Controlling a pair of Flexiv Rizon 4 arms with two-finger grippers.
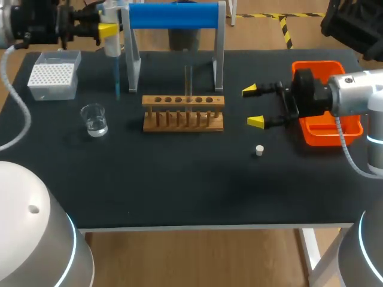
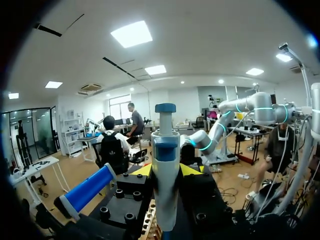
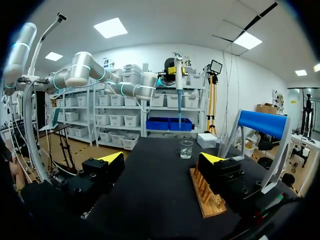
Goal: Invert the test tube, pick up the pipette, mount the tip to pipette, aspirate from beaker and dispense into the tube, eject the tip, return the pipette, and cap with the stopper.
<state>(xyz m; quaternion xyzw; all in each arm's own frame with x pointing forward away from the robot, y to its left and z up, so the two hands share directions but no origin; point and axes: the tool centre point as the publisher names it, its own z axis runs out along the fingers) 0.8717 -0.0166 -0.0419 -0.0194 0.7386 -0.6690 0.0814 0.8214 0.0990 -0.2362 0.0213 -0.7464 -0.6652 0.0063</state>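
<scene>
My left jaws grip pipette (image 1: 112,37) at rear left, blue tip (image 1: 116,81) hanging beyond beaker (image 1: 94,119). My right jaws spread apart, right of rack (image 1: 183,112). Stopper (image 1: 260,150) on table (image 1: 179,191) near them.

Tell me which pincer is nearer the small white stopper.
Right. The right pincer is open, close beside the stopper; the left pincer, shut on the pipette, is across the table at its far left corner.

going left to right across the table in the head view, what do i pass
tip box → beaker → pipette → wooden rack → stopper → orange tray
</scene>
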